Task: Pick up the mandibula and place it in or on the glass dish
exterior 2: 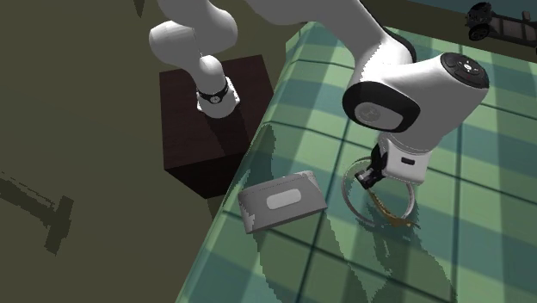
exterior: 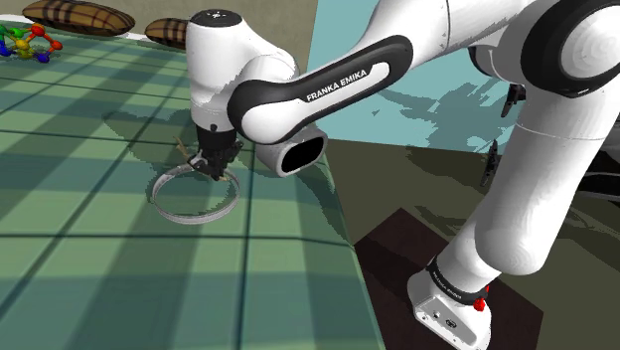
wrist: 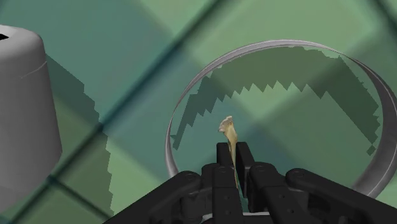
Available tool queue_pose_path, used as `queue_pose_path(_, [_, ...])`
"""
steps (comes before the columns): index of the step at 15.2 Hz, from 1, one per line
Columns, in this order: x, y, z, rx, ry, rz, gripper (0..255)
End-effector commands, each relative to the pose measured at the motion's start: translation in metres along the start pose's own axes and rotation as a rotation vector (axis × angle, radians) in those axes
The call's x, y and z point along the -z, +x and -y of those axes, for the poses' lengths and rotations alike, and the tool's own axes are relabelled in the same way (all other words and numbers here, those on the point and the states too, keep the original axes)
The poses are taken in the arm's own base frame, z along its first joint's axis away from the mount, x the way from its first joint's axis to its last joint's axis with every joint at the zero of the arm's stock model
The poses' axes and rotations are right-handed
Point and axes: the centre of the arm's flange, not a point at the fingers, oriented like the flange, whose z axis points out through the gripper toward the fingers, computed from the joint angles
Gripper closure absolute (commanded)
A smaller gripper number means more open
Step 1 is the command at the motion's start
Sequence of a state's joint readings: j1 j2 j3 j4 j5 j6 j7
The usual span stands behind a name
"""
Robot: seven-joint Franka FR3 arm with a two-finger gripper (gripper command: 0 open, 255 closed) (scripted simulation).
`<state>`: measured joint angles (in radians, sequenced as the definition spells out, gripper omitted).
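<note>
My claw [wrist: 234,154] is clamped on the pale mandibula [wrist: 228,127]. The bone sticks out past my fingertips, over the inside of the glass dish [wrist: 267,46], on the green checked cloth [wrist: 127,51].

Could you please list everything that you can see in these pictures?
Table: one, green checked, the work surface.
Glass dish: one, clear ring, on the table below the gripper.
Mandibula: one, pale bone, clasped in the gripper over the dish.
Flat box: one, grey, at the table's edge beside the dish.
Bead toy: one, many-coloured, on the table at the shoulder view's upper left.
Cushions: two, brown checked, beyond the table's far edge.
Stand: one, dark brown box, beside the table.
Arm: one, white with dark joints, reaching over the table.
Gripper: one, black, shut on the mandibula.
</note>
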<state>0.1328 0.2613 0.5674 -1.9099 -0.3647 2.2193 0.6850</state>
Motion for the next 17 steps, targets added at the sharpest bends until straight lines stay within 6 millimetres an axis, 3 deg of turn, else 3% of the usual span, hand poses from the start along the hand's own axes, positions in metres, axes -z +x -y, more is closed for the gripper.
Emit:
queue_pose_path(1, [-0.01,-0.001,0.001,0.0,0.0,0.0,255])
queue_pose_path(10, [-0.015,-0.002,0.001,0.0,0.0,0.0,255])
queue_pose_path(11, [-0.015,-0.002,0.001,0.0,0.0,0.0,0])
queue_pose_path(16, [-0.015,-0.002,0.001,0.0,0.0,0.0,0])
queue_pose_path(17, [-0.001,-0.002,0.001,0.0,0.0,0.0,0])
